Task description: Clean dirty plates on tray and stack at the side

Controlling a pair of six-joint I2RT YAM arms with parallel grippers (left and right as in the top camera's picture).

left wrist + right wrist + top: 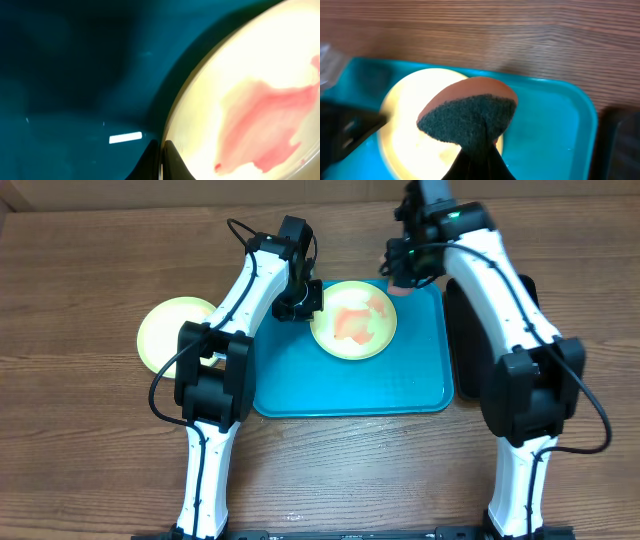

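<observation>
The dirty plate point(353, 320) lies on the far half of the tray point(350, 395), a little to the right of its middle. The red smear point(357, 318) covers only part of the white centre. Its long axis seems to run diagonally, from the near-left part of the plate up to the far-right part.

The left arm point(245, 290) reaches the plate from the left. In the left wrist view its jaws are pressed together on the left rim of the plate point(240, 100), one jaw on the tray side and one on the inner side, so I judge that they pinch the rim and steady it.

The right arm point(490, 270) comes from the far right. Its jaws are pinching a sponge point(470, 112), which has an orange body and a dark green scrubbing face. Seen from above, the sponge point(400, 286) is at the far-right rim of the plate, more over the tray edge than over the smear. It does not touch the plate but only hangs above it.

So the coming move depends on this: the smear lies to the near-left of the sponge, and the right arm is the one that can reach it. A stroke toward the near-left would probably follow the long axis of the smear, while the left jaws oppose the push.

A second plate point(175, 330), yellow-green and seemingly clean, rests on the surface point(100, 460) left of the tray.
</observation>
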